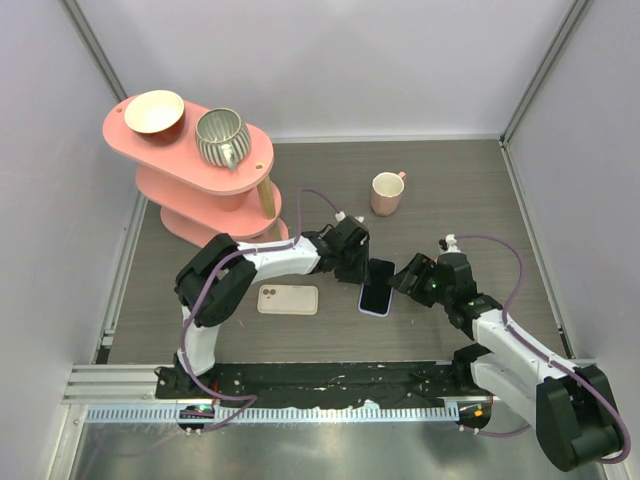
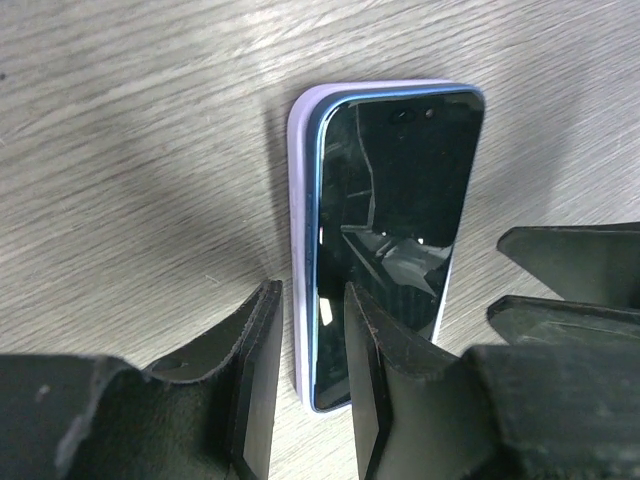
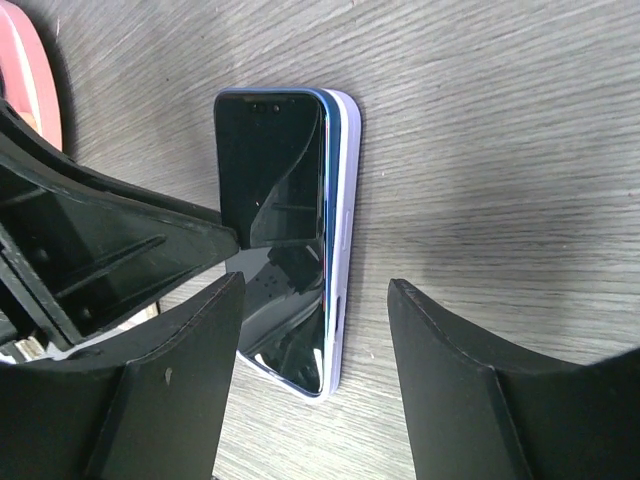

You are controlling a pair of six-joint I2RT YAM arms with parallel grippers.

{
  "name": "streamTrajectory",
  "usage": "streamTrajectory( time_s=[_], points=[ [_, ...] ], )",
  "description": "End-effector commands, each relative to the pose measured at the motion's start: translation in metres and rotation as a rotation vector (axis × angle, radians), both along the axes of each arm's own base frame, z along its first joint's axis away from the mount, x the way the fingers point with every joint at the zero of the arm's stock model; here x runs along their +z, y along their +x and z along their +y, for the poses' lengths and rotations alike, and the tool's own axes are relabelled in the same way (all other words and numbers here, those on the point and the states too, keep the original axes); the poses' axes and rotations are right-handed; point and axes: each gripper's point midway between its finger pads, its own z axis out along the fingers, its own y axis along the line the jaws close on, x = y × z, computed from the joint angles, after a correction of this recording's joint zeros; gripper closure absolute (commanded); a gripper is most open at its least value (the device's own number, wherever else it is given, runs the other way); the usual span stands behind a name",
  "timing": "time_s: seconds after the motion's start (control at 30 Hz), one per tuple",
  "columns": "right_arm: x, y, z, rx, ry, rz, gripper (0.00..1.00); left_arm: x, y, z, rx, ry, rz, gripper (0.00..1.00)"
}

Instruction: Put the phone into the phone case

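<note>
While the wood-grain table [image 1: 480,200] takes up most of the top view, a pink tiered shelf [image 1: 114,130] holds its upper left (crockery on top, no part in the task).

Left gripper [image 2: 310,315]: enters from left of centre in the top view. Jaws narrow, astride one long edge of the phone case [image 2: 296,200] near its lower end. One finger sits outside the lilac wall and the other over the glass. Whether they pinch that edge or merely stand over it cannot be told.

Right gripper [image 3: 315,300]: enters from right of centre. Jaws wide, straddling the lower end of the phone [image 3: 270,160]. Bare table shows beside the case in its own view, so nothing is held.

Phone case: lilac, flat on the table just right of centre in the top view, with the phone lying in it. Likely soft and springy (the rim should flex under a push and snap back).

Phone: dark glass up, blue frame. One long edge shows proud beside the lilac wall, so it appears not fully seated. Judged stiff, fairly heavy, slick-faced and breakable. Best pressed at the corners and frame, or held by the long edges, not mid-screen.

Beige phone-shaped item [image 1: 288,299]: lower centre-left, apart from both grippers.

Pink mug [image 1: 386,193]: upper centre.
</note>
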Motion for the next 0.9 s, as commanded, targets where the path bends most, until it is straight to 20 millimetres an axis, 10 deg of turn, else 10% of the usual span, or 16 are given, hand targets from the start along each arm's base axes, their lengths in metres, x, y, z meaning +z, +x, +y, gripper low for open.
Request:
streamTrajectory(
  time_s=[0.0,0.87],
  points=[
    [0.025,0.021,0.001,-0.011,-0.004,-0.112,0.35,-0.010,-0.002,0.002,0.021,-0.024,0.018,0.66],
    [0.003,0.030,0.006,0.011,-0.239,-0.035,0.27,-0.022,-0.018,-0.008,0.072,-0.155,0.167,0.76]
  ],
)
